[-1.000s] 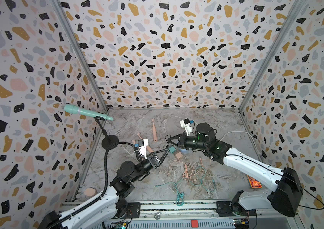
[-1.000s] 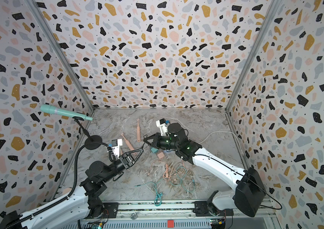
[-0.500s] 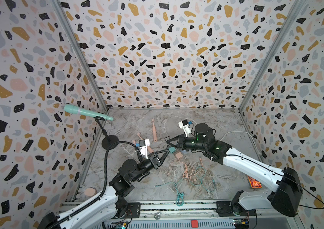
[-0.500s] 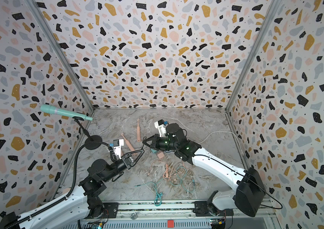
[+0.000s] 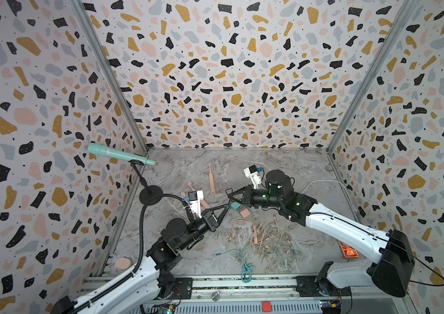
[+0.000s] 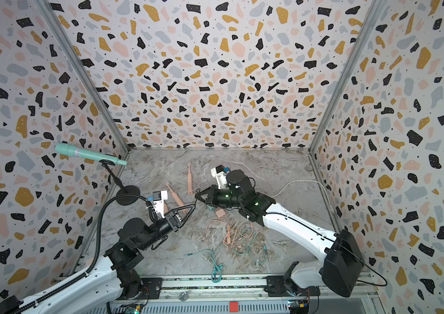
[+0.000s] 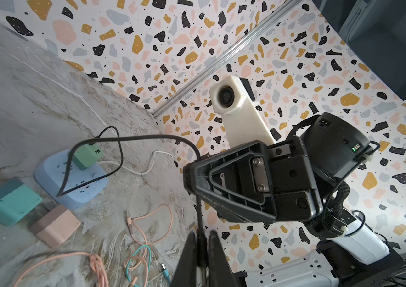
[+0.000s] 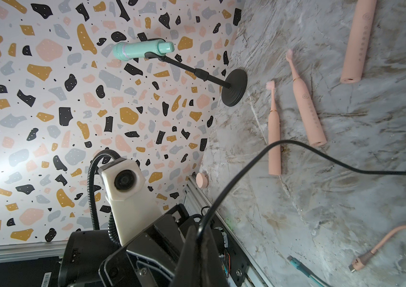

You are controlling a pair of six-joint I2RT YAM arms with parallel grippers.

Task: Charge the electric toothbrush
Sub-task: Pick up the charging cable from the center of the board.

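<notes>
Three pink electric toothbrushes (image 8: 274, 131) (image 8: 306, 109) (image 8: 356, 42) lie on the marble table, two of them clear in both top views (image 5: 211, 179) (image 6: 174, 194). A thin black cable (image 7: 147, 137) runs from a green charger (image 7: 86, 155) plugged into a pale blue power strip (image 7: 70, 181). My right gripper (image 8: 197, 246) (image 5: 228, 191) is shut on this cable (image 8: 284, 141), held above the table centre. Just in front of it, my left gripper (image 7: 200, 248) (image 5: 227, 206) is shut on the same cable, tips nearly touching the right one's.
A teal adapter (image 7: 10, 201) and a pink adapter (image 7: 55, 227) lie beside the strip. Tangled pink and teal cables (image 5: 264, 239) spread toward the front. A teal microphone (image 5: 117, 153) on a black stand (image 5: 150, 194) is at the left wall. A white cord (image 5: 324, 182) trails right.
My left gripper's jaws have closed from open onto the black cable. The right gripper has stayed shut and barely moved.
</notes>
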